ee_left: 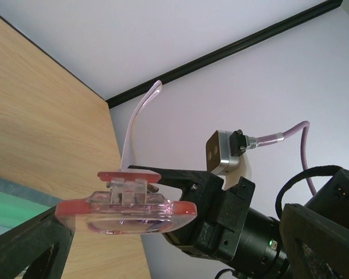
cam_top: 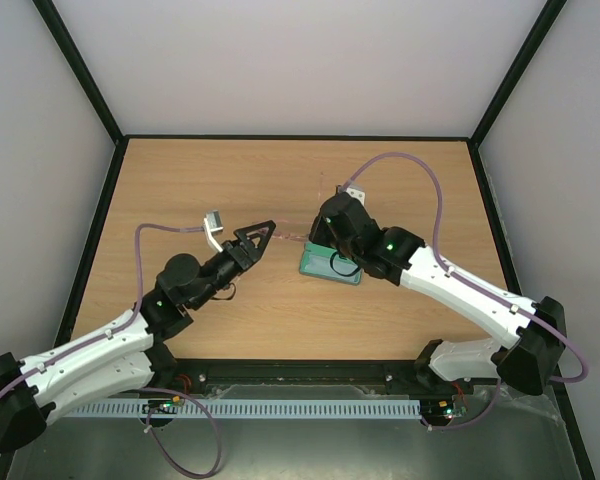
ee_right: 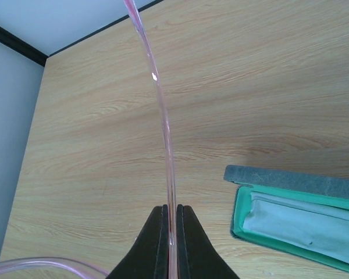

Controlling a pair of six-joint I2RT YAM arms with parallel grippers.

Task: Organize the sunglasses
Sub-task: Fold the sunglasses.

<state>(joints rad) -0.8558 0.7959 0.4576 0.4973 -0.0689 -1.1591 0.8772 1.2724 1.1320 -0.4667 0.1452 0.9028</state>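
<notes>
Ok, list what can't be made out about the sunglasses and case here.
- Sunglasses: top view, too thin to read their shape.
- Left gripper: left wrist view cuts its jaws at the bottom edge; grip unclear.
- Case: right wrist view, cut by the right edge; top view, partly under the right arm.

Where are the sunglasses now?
Top view: the sunglasses are off the table near its middle, pinched in the right fingers, left of the open case.

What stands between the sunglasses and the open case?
Nothing visible. The sunglasses, one arm clamped in the right gripper, are held beside the case, which lies open; only a pale cloth lies inside.
</notes>
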